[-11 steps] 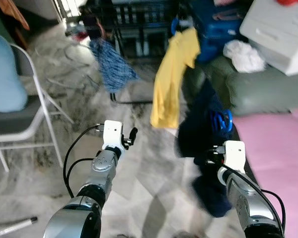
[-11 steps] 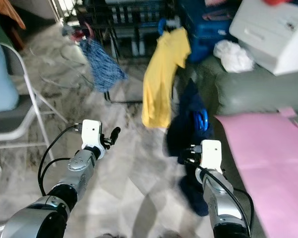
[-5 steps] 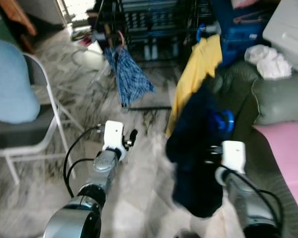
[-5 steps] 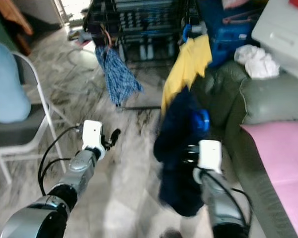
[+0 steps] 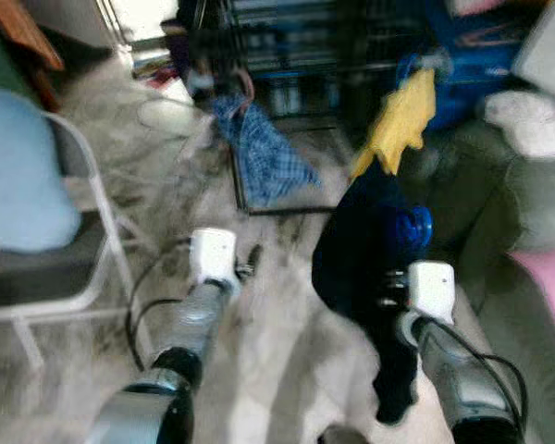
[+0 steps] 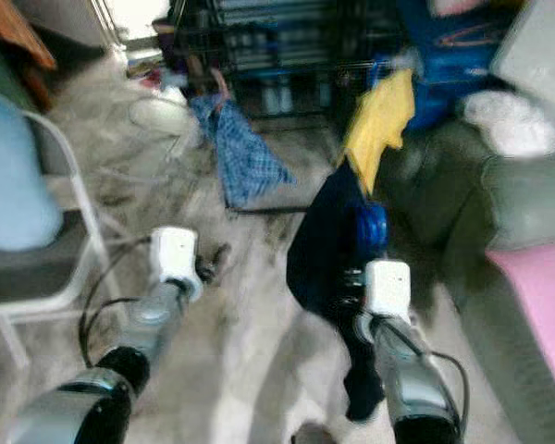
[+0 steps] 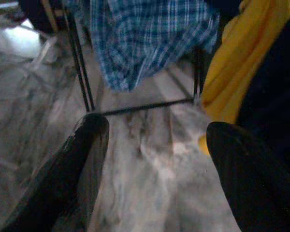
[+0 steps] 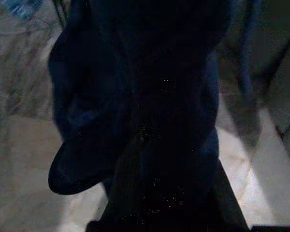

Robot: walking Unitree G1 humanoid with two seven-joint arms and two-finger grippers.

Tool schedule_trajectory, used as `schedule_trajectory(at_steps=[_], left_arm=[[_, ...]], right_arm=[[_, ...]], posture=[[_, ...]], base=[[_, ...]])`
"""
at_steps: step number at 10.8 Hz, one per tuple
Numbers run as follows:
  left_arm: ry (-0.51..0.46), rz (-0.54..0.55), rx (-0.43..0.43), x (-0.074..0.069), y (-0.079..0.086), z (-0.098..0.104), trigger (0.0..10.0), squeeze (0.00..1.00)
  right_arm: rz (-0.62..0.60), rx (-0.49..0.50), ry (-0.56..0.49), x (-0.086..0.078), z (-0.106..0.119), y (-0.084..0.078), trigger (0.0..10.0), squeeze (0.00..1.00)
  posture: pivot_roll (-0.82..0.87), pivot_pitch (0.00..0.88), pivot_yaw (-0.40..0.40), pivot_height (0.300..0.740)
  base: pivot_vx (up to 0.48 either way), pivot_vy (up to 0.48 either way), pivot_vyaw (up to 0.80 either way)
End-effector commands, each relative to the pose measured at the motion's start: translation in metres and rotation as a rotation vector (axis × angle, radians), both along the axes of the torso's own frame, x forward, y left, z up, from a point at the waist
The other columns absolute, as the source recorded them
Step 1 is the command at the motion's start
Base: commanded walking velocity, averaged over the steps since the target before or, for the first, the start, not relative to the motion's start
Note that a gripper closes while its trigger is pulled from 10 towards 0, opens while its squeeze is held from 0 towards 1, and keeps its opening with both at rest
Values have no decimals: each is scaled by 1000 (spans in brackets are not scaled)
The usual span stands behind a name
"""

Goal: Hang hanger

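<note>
A dark navy garment (image 5: pixel 361 250) hangs on a blue hanger (image 5: pixel 413 225) held up before my right arm. My right gripper (image 5: pixel 396 289) is shut on the hanger, its fingers hidden behind the cloth; the same dark cloth (image 8: pixel 145 96) covers the right wrist view. My left gripper (image 5: pixel 252 259) stands open and empty over the floor, with black fingers (image 7: pixel 82 159) spread wide. Ahead stands a black drying rack (image 5: pixel 287 55) with a blue plaid shirt (image 5: pixel 264 153) and a yellow shirt (image 5: pixel 400 116) hanging from it.
A folding chair (image 5: pixel 83 277) with a light blue cushion (image 5: pixel 18 176) stands at the left. A green sofa (image 5: pixel 527 203) and a pink mat (image 5: pixel 550 277) are at the right. Marble floor (image 5: pixel 277 351) lies between me and the rack. The picture is blurred.
The whole view has shifted and blurred, so the camera moved. The navy garment has swung and now hangs lower before my right arm. My left gripper stays open.
</note>
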State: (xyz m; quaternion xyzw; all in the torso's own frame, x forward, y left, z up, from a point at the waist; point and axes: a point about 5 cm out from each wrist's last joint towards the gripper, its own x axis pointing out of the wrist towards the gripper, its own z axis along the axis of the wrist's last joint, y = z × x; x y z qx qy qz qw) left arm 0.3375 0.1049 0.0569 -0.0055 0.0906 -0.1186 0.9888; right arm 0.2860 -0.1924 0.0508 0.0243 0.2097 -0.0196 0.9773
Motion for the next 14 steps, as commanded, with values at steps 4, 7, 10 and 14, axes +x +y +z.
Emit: schedule_trajectory(at_steps=[4, 7, 10, 14], left_arm=[[5, 22, 20, 0, 9, -1, 10000, 0], [3, 22, 22, 0, 9, -1, 10000, 0], [7, 20, 18, 0, 9, -1, 10000, 0], [34, 44, 42, -3, 7, -7, 10000, 0]], right_arm=[[56, 24, -53, 9, 15, 9, 10000, 0], [202, 75, 17, 3, 7, 34, 10000, 0], [357, 142, 81, -9, -2, 63, 10000, 0], [378, 157, 73, -9, 6, 67, 10000, 0]], posture=[[-255, 83, 81, 740], [-249, 80, 77, 740], [-246, 77, 79, 740], [-248, 84, 81, 740]], base=[[472, 0, 0], [461, 0, 0], [461, 0, 0], [0, 0, 0]])
